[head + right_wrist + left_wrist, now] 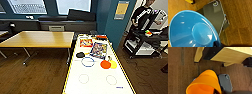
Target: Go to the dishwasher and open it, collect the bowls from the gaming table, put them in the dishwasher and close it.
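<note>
While I face the gaming table (100,80), its white surface with yellow edges stretches ahead of me, carrying an orange bowl (105,64) touching a yellow bowl (113,64), a printed blue circle (88,61) just beside them, a black paddle (80,55), and colourful game boxes (98,50) farther back. To its left stands a wood-topped table (40,38); a person (143,12) stands by a black cart (145,41) at far right. My left wrist view shows an orange bowl (204,83) large above brown wood floor, seemingly held by my left gripper. My right wrist view shows a blue bowl (193,31) over wood floor (240,25); I cannot tell either gripper's finger state
</note>
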Controlling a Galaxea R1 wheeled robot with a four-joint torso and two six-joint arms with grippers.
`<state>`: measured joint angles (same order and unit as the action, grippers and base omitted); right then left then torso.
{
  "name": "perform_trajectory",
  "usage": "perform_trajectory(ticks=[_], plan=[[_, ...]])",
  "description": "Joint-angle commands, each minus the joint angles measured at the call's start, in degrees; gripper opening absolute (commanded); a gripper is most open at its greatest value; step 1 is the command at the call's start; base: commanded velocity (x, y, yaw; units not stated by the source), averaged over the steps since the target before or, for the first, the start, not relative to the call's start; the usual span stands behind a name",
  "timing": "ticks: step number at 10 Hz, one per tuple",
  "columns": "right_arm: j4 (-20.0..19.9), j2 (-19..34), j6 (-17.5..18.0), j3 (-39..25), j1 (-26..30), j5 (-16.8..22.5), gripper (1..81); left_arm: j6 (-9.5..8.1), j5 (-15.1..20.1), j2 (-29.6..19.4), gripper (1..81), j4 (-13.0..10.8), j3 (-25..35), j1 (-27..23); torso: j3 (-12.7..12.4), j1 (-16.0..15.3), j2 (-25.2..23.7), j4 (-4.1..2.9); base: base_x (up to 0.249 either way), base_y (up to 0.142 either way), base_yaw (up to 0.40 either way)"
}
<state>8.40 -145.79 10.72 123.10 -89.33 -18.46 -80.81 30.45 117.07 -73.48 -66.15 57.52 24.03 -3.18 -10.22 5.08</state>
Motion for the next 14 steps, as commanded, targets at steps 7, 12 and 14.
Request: perform_trajectory(ticks=[7, 12, 14], plan=[[1.1, 1.3, 0.0, 0.1, 0.2, 2.8, 1.0, -3.83, -10.9, 7.9, 1.0, 1.2, -21.1, 3.2, 0.0, 0.0, 0.0, 0.0, 0.0, 0.0, 0.0], [1.2, 0.9, -0.2, 0.1, 0.7, 2.9, 1.0, -3.83, -10.8, 15.5, 1.0, 4.9, -31.9, 7.1, 0.0, 0.0, 0.0, 0.0, 0.0, 0.0, 0.0], [1.2, 0.6, -0.2, 0.3, 0.7, 3.0, 1.0, -3.83, -10.4, 16.0, 1.0, 5.2, -31.9, 8.3, 0.0, 0.0, 0.0, 0.0, 0.0, 0.0, 0.0]])
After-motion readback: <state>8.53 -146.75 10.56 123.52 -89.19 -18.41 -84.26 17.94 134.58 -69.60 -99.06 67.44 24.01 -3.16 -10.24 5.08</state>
